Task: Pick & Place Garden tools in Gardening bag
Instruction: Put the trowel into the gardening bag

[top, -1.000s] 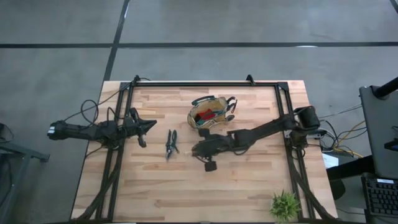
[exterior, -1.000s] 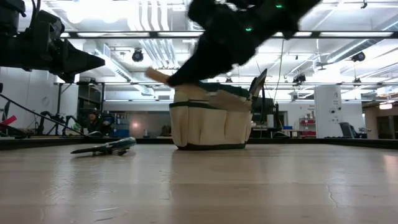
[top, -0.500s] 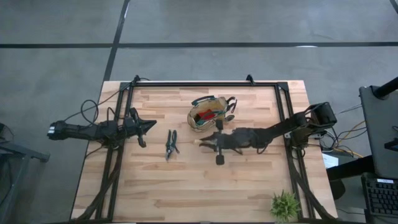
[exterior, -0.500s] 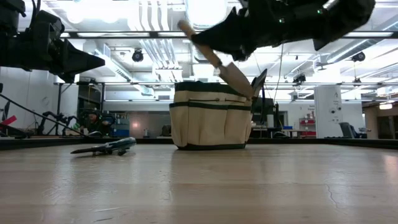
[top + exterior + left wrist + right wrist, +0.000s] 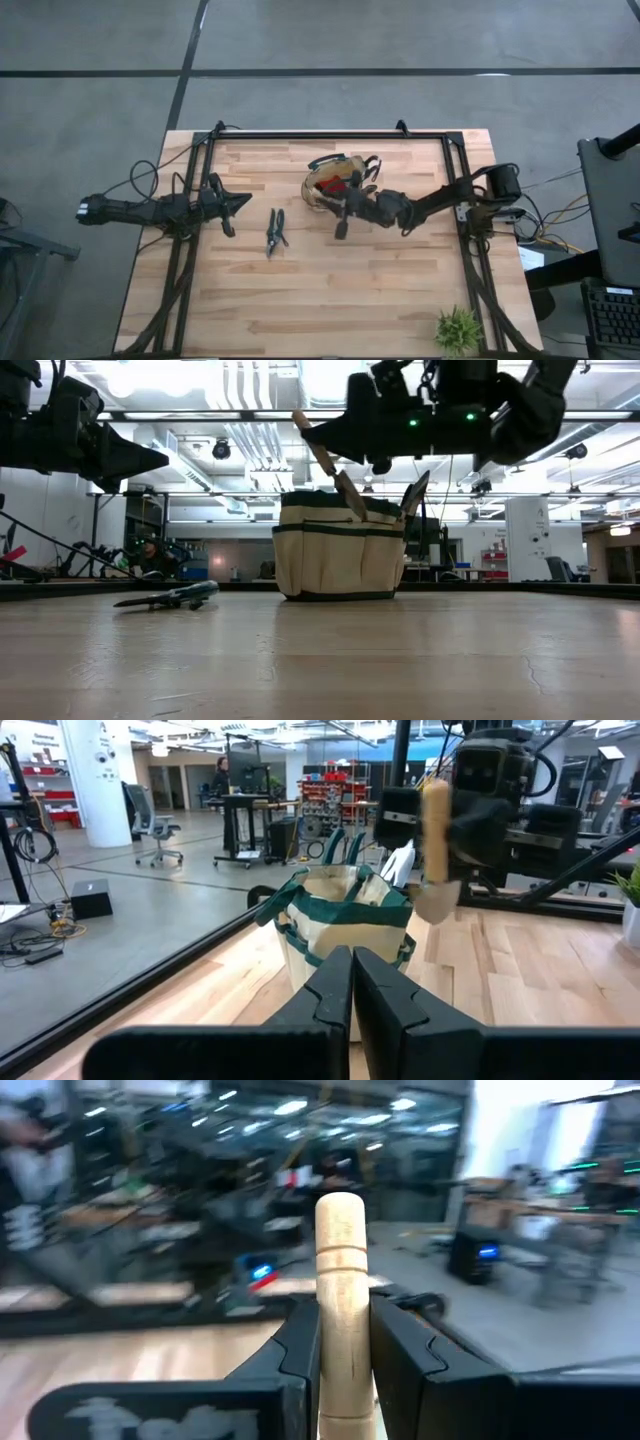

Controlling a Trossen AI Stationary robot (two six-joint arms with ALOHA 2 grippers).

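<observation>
Pale wood-plank worktop (image 5: pixel 300 290), grey floor around; behind, a lit workshop with no legible writing. The right pincer (image 5: pixel 337 203) grasps a trowel (image 5: pixel 328 465) above the bag (image 5: pixel 338 546). Shears (image 5: pixel 275 229) lie beside the clenched left pincer (image 5: pixel 243 202).

The left claw (image 5: pixel 352 982) shows its 2 dark fingers pressed together, pointing at the bag (image 5: pixel 345 935), which stands on the wooden counter (image 5: pixel 520 990). Green handles rise from the bag's far rim. Just above and beside the bag, the right claw (image 5: pixel 440 820) grips a trowel (image 5: pixel 436 845) by its wooden handle, handle up, blade down near the bag's rim
</observation>
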